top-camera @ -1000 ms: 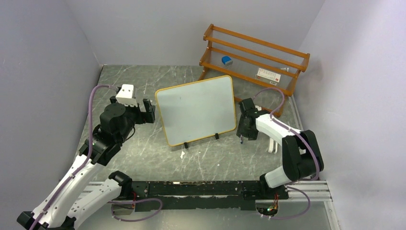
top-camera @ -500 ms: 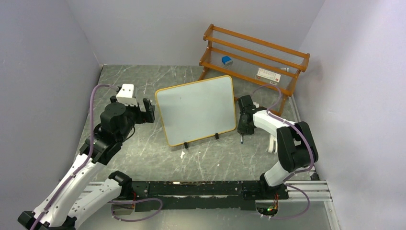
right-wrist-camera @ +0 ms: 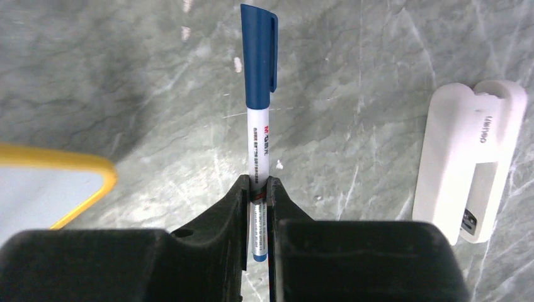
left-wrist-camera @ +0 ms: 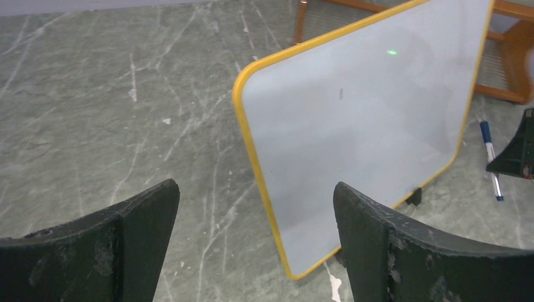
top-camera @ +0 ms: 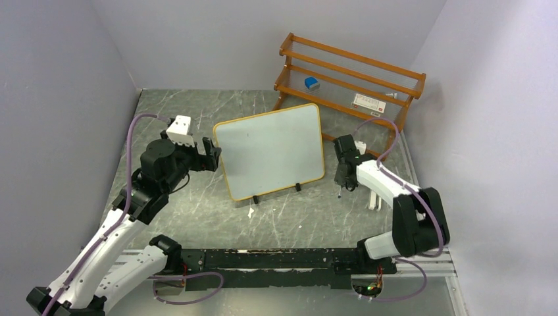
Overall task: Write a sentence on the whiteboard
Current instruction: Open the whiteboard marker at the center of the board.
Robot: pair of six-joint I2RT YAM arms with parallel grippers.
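One capped blue marker [right-wrist-camera: 258,126], clamped between right jaws; left jaws spread, empty, whiteboard [left-wrist-camera: 352,138] ahead, unwritten. Pickup stage; next probably uncapping.

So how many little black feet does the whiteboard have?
2. One black foot sits under the whiteboard's near edge by its left corner. The second foot is along the same edge, further right. More could be hidden behind the board.

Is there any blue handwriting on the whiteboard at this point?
No, the whiteboard surface is blank white in the left wrist view, apart from one tiny dark speck.
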